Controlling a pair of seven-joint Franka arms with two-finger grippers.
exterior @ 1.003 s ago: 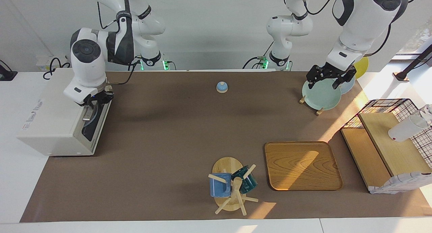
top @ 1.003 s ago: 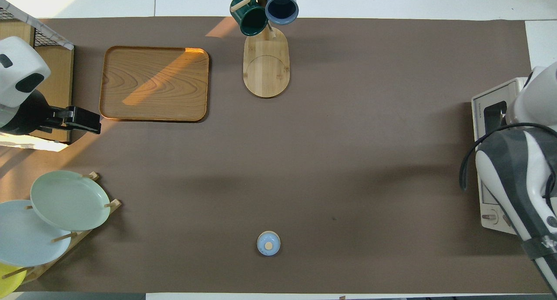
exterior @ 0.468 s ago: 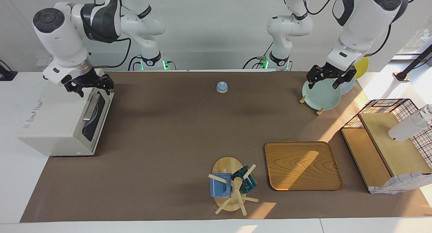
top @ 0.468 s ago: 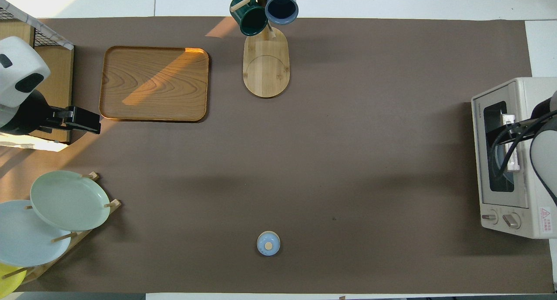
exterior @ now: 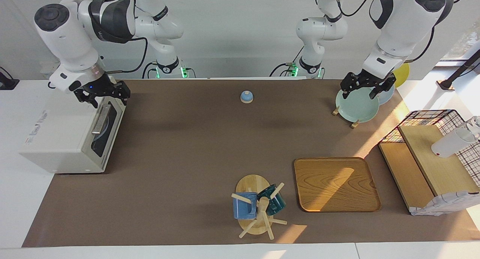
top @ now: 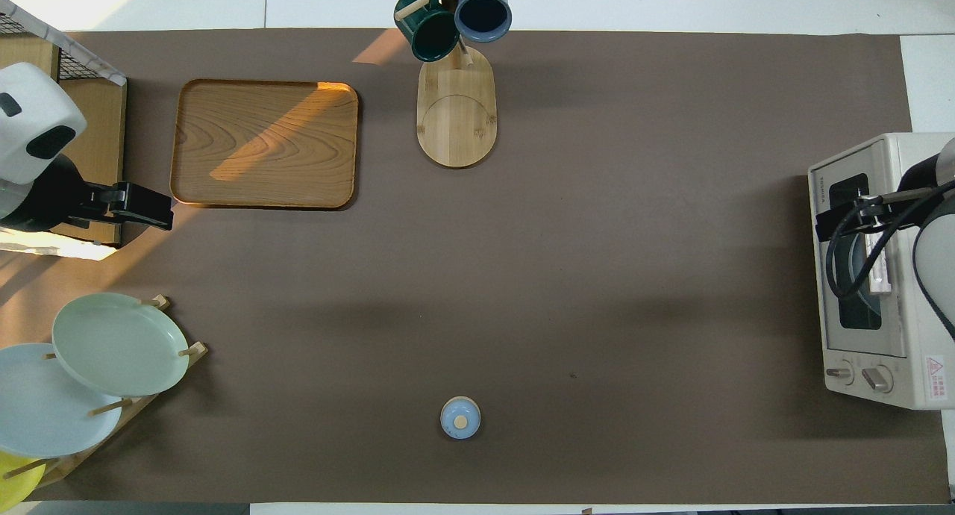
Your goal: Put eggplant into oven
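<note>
The right hand (exterior: pixel 102 94) has lifted off the oven (exterior: pixel 60 139) handle, fingers wide and empty; the door looks shut. The eggplant is not visible, probably inside. The left hand (exterior: pixel 366 87) waits open over the plates (exterior: pixel 356 107).

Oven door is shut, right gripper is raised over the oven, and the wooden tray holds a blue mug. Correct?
Not quite. The wooden tray holds nothing; the blue mug hangs on the mug tree beside it, as the facing view shows. The oven door is shut and the right gripper is raised over it.
</note>
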